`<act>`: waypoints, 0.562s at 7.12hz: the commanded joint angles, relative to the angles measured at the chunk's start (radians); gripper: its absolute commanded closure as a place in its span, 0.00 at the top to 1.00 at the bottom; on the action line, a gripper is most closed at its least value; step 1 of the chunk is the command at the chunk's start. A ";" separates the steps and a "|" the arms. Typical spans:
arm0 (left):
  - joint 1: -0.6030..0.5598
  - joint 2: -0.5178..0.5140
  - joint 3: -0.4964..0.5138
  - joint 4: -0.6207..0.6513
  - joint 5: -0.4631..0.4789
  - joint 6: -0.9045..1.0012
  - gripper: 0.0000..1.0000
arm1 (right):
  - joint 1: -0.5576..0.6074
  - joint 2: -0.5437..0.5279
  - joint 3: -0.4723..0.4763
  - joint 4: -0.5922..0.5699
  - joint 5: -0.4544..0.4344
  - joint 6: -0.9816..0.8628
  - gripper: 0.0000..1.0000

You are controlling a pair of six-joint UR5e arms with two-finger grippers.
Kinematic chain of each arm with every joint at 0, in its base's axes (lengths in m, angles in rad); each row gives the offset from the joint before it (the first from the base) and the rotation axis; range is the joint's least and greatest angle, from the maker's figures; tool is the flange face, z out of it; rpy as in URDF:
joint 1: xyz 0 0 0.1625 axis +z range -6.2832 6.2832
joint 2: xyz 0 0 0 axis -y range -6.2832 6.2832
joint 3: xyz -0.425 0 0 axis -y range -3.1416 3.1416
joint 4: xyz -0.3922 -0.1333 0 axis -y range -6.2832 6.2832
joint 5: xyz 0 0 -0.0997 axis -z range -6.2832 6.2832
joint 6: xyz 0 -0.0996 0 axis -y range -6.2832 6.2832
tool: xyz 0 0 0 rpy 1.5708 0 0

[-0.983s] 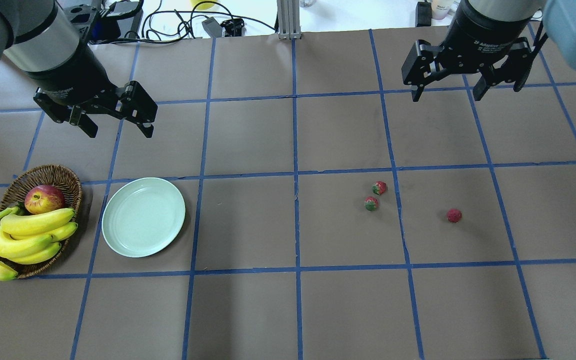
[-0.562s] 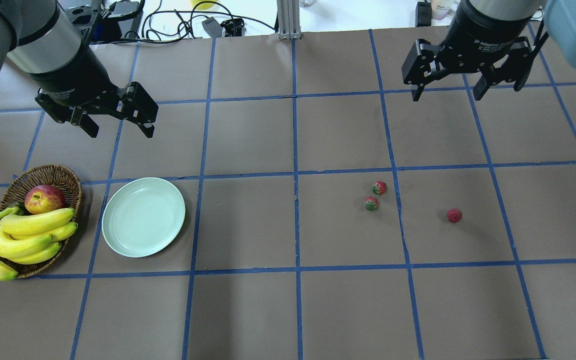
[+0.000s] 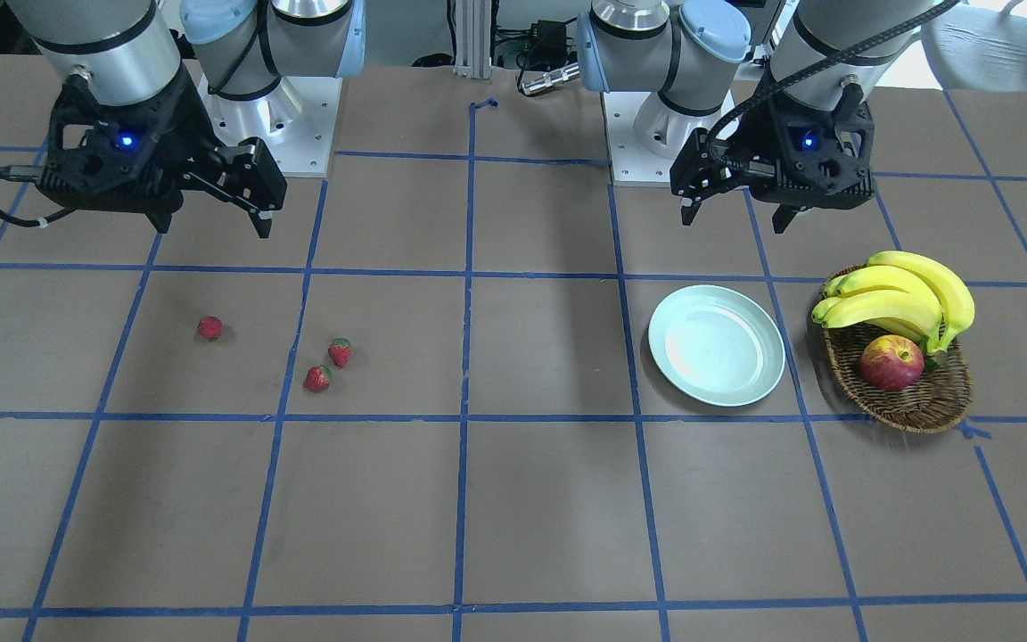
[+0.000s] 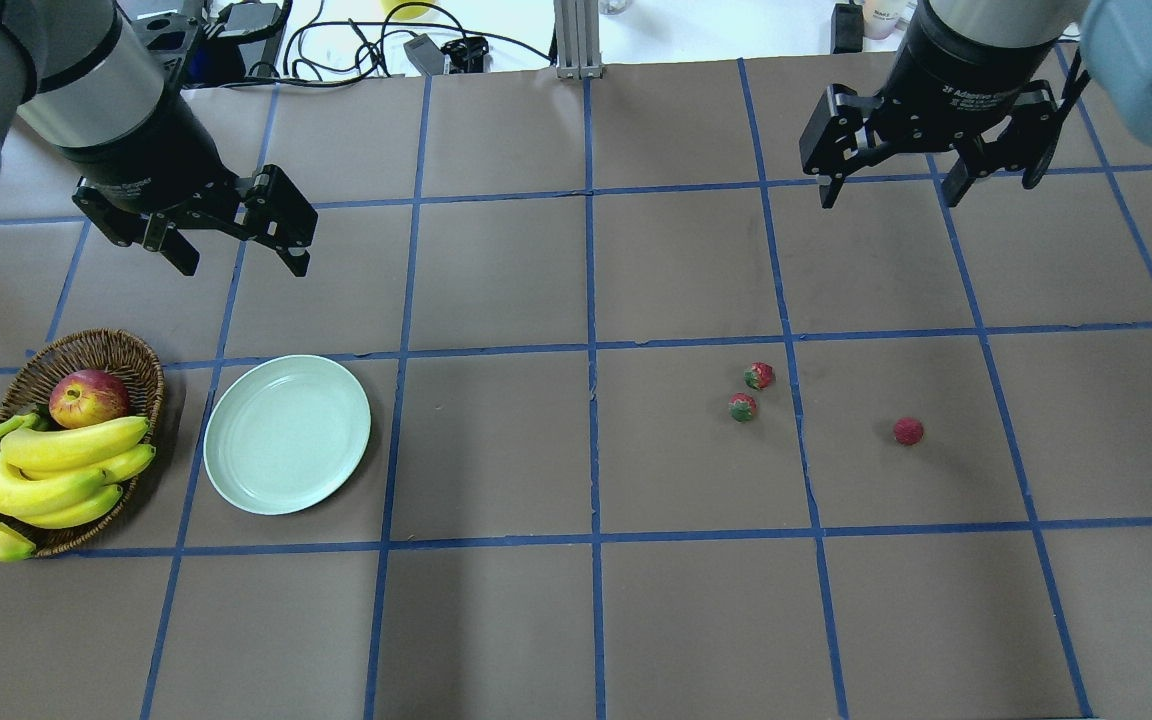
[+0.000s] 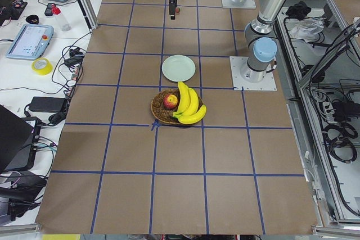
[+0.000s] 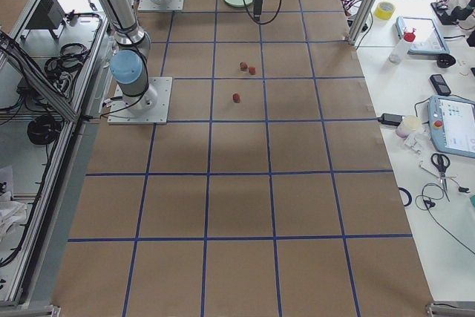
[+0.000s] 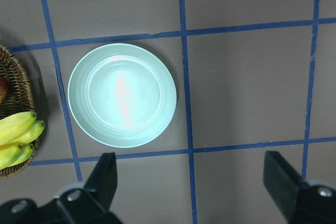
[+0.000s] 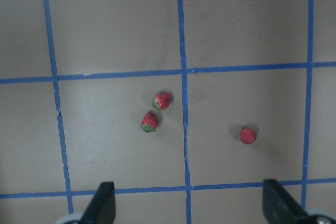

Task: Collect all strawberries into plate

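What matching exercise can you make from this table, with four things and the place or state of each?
Things:
1. apple
2. plate
3. lone strawberry
4. left gripper

Places or states:
A. open, holding nothing
B. in the basket, beside the bananas
C. empty, next to the basket
D. on the table, apart from the other two strawberries

Pairs: 1-B, 2-C, 3-D, 4-A
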 commanded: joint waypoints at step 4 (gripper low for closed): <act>0.000 -0.002 -0.002 0.004 0.000 0.004 1.00 | 0.068 0.068 0.379 -0.370 0.003 0.361 1.00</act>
